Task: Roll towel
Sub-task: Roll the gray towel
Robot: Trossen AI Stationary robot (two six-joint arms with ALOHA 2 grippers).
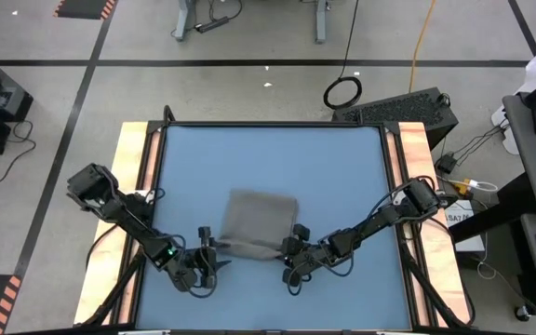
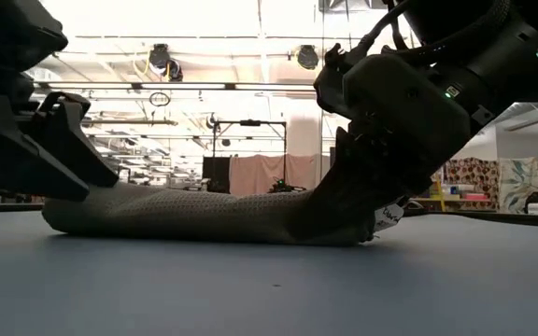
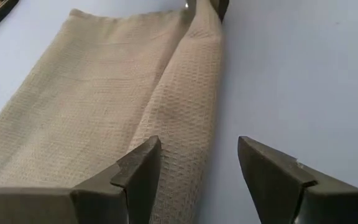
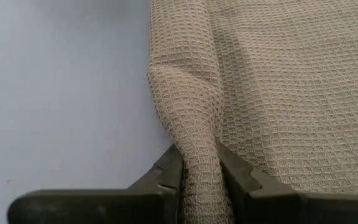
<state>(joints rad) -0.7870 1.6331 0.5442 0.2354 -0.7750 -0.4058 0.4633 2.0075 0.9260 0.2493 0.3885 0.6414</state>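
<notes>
- High view shows the towel (image 1: 261, 221) on the blue table (image 1: 268, 158), about midway between the front and back edges, about in the middle between left and right.
- Its front edge is turned up into a low fold, and both grippers are at this edge, one at each end.
- Left gripper (image 3: 197, 163) is at the left end of the fold. Its fingers (image 3: 138, 171) are apart and grasp nothing; one finger is over the fold, the other over bare table.
- Right gripper (image 4: 201, 171) is at the right end. Its fingers (image 4: 166, 174) are clenched on a ridge of the towel and pinch it between them.
- Low view shows the towel's edge as a thick, low fold along the table to where it is pinched, with a small white tag (image 2: 389, 216) hanging there.
</notes>
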